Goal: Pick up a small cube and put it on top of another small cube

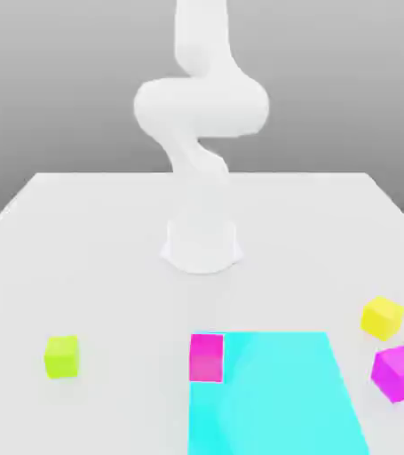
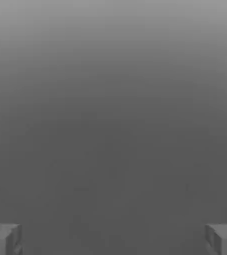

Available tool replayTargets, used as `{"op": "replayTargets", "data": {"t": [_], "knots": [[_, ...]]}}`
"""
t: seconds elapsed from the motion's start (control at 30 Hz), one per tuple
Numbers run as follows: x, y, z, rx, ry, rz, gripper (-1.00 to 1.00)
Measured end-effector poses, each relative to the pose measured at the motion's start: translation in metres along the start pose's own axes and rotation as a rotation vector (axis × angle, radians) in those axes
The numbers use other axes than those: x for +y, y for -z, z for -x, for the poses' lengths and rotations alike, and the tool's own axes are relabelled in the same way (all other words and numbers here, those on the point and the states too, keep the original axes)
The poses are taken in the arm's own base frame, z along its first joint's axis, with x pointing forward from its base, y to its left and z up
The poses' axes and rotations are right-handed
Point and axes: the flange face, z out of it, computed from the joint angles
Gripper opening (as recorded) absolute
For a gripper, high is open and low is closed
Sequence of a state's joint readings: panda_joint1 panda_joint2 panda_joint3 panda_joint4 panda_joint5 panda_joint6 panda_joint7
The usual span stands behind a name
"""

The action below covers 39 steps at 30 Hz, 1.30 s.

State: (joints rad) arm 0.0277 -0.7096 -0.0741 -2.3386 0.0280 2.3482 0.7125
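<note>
The small lime-green cube point(image 1: 61, 356) rests on the white table point(image 1: 107, 231) toward the exterior view's left, near the front. Three more small cubes lie there: a pink one point(image 1: 207, 357) at the middle front, a yellow one point(image 1: 383, 317) and a magenta one point(image 1: 400, 372) at the exterior view's right. The white arm point(image 1: 201, 107) rises from its base and leaves the picture at the top. In the hand view my gripper point(image 2: 113, 239) is open, its fingertips point(image 2: 3, 239) set far apart with nothing between them, facing plain grey background.
A large flat cyan shape point(image 1: 272, 395) fills the front of the table between the pink and magenta cubes, touching the pink one's side. The arm's round base point(image 1: 202, 244) stands mid-table. The table's edges run at both sides.
</note>
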Motion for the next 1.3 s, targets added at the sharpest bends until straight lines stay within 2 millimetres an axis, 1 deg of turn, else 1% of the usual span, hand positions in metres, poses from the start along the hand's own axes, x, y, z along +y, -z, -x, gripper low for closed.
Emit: {"op": "replayTargets", "data": {"t": [0.07, 0.13, 0.2, 0.3, 0.37, 0.43, 0.53, 0.63, 0.7, 0.77, 0.8, 0.87, 1.0, 1.13, 1.17, 1.3], "knots": [[0.023, -0.049, -0.009, -0.066, 0.009, 0.028, 0.00], [0.049, -0.093, -0.012, -0.124, 0.016, 0.056, 0.00], [0.076, -0.135, -0.012, -0.178, 0.023, 0.086, 0.00], [0.122, -0.191, -0.004, -0.252, 0.031, 0.136, 0.00], [0.155, -0.224, 0.005, -0.296, 0.037, 0.173, 0.00], [0.190, -0.253, 0.016, -0.337, 0.042, 0.214, 0.00], [0.244, -0.286, 0.037, -0.393, 0.054, 0.283, 0.00], [0.305, -0.306, 0.058, -0.438, 0.057, 0.364, 0.00], [0.342, -0.314, 0.074, -0.469, 0.069, 0.421, 0.00], [0.376, -0.317, 0.091, -0.499, 0.090, 0.479, 0.00], [0.384, -0.320, 0.096, -0.505, 0.098, 0.492, 0.00], [0.394, -0.327, 0.100, -0.507, 0.106, 0.504, 0.00], [0.407, -0.345, 0.110, -0.506, 0.112, 0.509, 0.00], [0.420, -0.365, 0.125, -0.512, 0.106, 0.506, 0.00], [0.422, -0.368, 0.128, -0.514, 0.104, 0.506, -1.00], [0.422, -0.368, 0.128, -0.515, 0.104, 0.505, -1.00]]}}
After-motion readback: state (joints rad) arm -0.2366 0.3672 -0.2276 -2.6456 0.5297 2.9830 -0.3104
